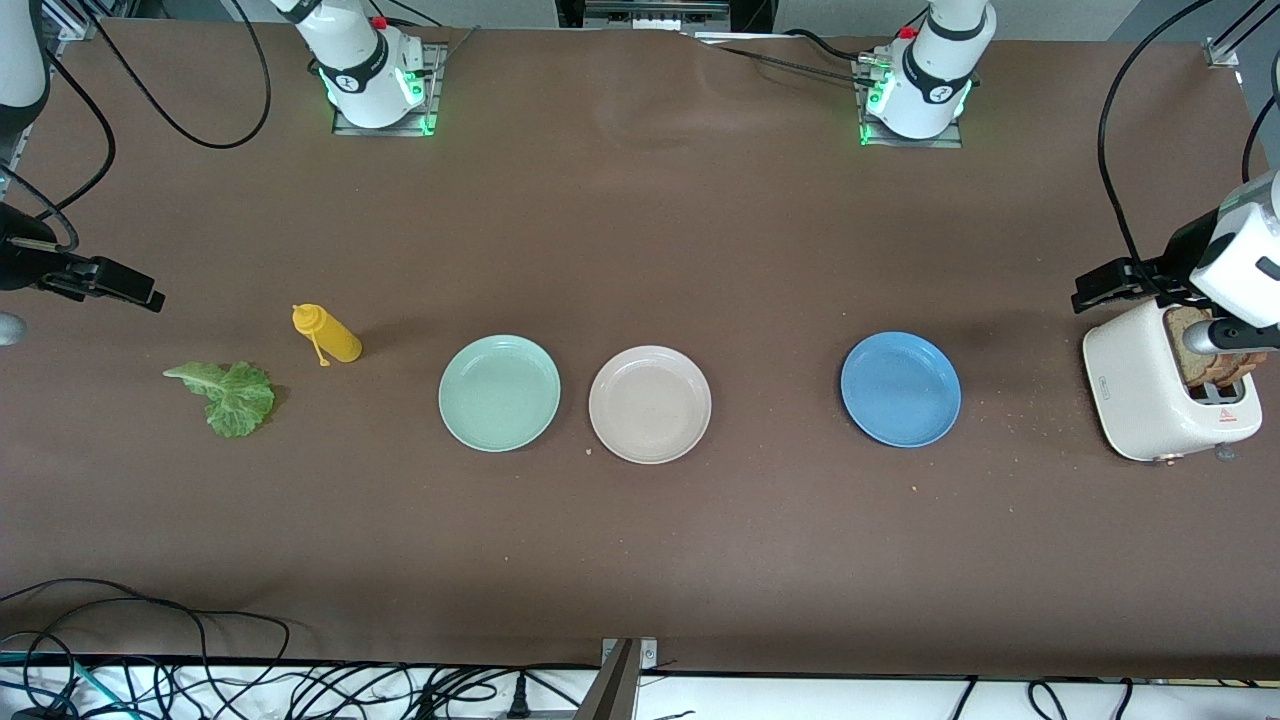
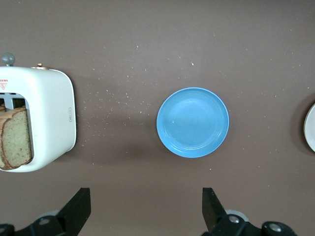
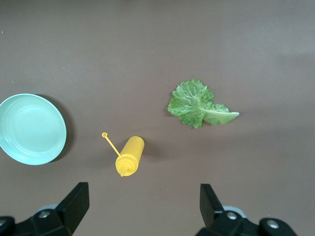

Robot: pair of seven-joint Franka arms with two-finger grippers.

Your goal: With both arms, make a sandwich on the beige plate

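The beige plate (image 1: 650, 404) lies bare mid-table between a mint-green plate (image 1: 499, 392) and a blue plate (image 1: 900, 389); its edge shows in the left wrist view (image 2: 311, 129). Two brown bread slices (image 1: 1200, 350) stand in a white toaster (image 1: 1150, 395) at the left arm's end, also in the left wrist view (image 2: 17, 140). A green lettuce leaf (image 1: 228, 395) lies at the right arm's end, also in the right wrist view (image 3: 197, 104). My left gripper (image 1: 1105, 287) (image 2: 146, 209) is open and empty over the table beside the toaster. My right gripper (image 1: 120, 285) (image 3: 142, 204) is open and empty over the table near the lettuce.
A yellow squeeze bottle (image 1: 328, 334) lies on its side between the lettuce and the mint-green plate, also in the right wrist view (image 3: 129, 155). Crumbs are scattered between the toaster (image 2: 47, 118) and the blue plate (image 2: 193, 122). Cables hang along the table's near edge.
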